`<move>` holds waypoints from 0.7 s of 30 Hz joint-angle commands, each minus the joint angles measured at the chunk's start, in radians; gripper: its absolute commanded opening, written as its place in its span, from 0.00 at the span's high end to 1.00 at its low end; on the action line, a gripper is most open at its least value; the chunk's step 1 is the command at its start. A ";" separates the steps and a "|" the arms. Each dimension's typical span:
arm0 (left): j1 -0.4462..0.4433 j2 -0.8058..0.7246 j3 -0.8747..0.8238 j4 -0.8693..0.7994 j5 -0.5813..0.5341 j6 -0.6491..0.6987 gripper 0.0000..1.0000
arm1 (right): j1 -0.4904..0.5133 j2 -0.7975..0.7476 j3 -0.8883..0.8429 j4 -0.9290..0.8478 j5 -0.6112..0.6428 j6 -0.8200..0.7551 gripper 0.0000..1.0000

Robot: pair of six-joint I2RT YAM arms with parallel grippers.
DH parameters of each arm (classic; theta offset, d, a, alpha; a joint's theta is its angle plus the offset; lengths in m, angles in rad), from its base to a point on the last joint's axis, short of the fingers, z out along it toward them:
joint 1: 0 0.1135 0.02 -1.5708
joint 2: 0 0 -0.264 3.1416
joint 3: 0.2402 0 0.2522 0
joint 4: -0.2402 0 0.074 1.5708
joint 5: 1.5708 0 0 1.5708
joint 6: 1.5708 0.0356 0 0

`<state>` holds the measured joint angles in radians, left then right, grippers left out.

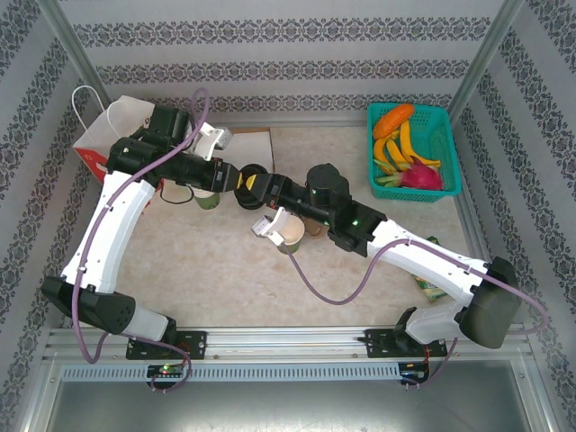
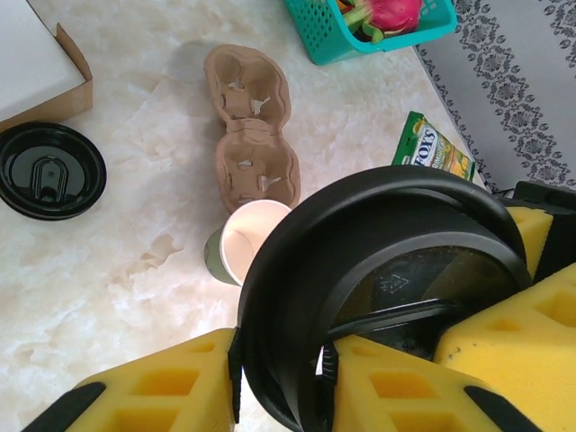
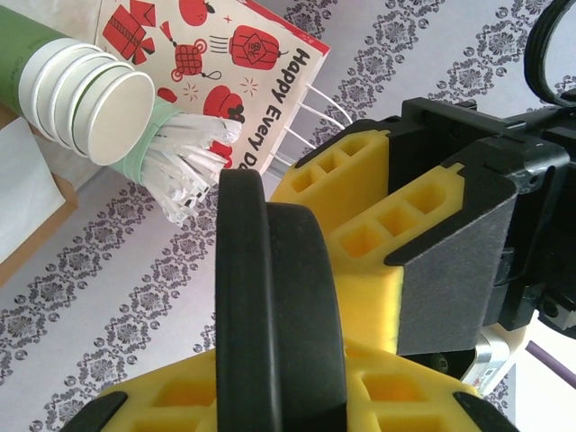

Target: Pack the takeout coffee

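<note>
Pale marbled surface (image 1: 225, 270), patterned walls all round, and both arms met over the middle. So the coffee wasn't in one piece. The takeout coffee cup (image 2: 252, 238) stood open-mouthed on the surface, just beside a cardboard cup carrier (image 2: 252, 135), while a black lid (image 2: 378, 270) was up in the air between the two hands. The right hand (image 3: 286, 391) was clamped on the lid, which sat edge-on to its camera. The left hand (image 2: 328, 387) had its yellow pads (image 2: 162, 396) closing around the edge of the same lid, so that wasn't a grip yet.

The cup sat below the lid, a bit toward the right arm's side, nearer the right hand I'd say. The lid stood on edge, so my guess is it needs turning flat before it goes on. The paper bag (image 1: 117, 121) was at the far left, well apart from the cup and closer to the left arm.
</note>
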<state>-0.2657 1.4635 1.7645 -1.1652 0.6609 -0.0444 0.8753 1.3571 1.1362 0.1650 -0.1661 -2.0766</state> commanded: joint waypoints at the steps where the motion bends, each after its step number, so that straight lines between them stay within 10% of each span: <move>1: -0.033 0.018 0.040 -0.037 -0.002 0.026 0.71 | 0.016 0.005 0.023 0.028 -0.009 -0.255 0.89; 21: -0.078 0.016 0.072 -0.025 -0.138 0.038 1.00 | 0.020 0.005 0.008 0.016 0.015 -0.228 0.83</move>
<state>-0.3237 1.4956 1.8099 -1.1904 0.5617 -0.0250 0.8799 1.3590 1.1362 0.1596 -0.1566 -2.0800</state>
